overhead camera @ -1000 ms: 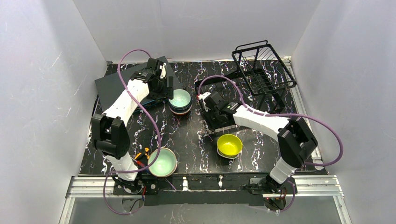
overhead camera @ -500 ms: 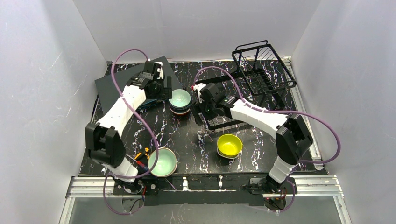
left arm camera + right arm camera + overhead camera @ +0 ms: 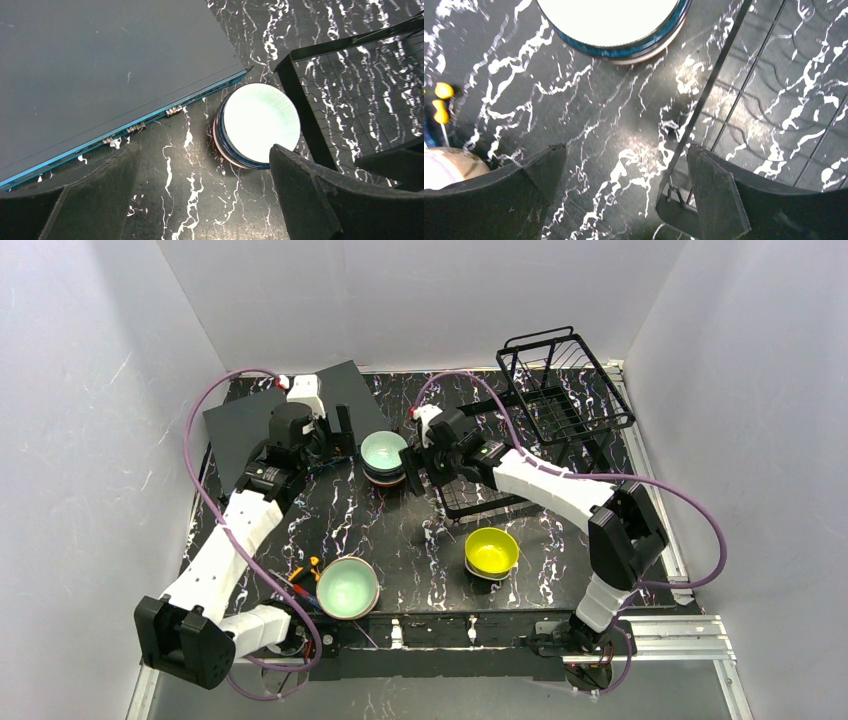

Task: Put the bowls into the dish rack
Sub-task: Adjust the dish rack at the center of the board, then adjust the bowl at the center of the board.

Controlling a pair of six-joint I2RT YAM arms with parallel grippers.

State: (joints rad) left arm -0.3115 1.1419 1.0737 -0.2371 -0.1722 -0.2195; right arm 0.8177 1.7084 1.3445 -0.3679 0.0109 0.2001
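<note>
Left arm stretched forward over the bench, left hand spread wide, holding nothing, just left of the stacked bowls, right arm reaching inward, right hand spread beside them, dish rack far right

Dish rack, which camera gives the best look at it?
The top external view: the dish rack shows almost whole there, its basket at the far right and its flat frame partly under the right arm. The left wrist view catches only a corner of its frame; the right wrist view, one long side of the frame and part of its wire grid.
</note>
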